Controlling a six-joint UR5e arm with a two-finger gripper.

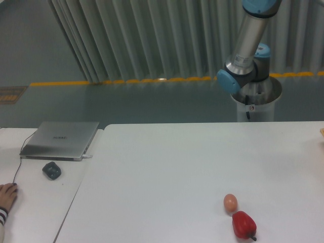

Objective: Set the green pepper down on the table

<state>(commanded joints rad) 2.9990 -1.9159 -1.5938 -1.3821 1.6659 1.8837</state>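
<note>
The green pepper is out of view. The large white table (167, 172) fills the lower middle and right of the camera view. Only part of my arm shows: a grey link and blue-capped joint (245, 58) at the upper right, behind the table's far edge. My gripper is outside the frame, so its state is hidden.
A red pepper (243, 225) with a dark stem lies near the table's front right, and a small tan egg (230, 202) sits just behind it. On the narrower desk at left are a closed laptop (61, 140), a mouse (51, 170) and a person's hand (7, 196).
</note>
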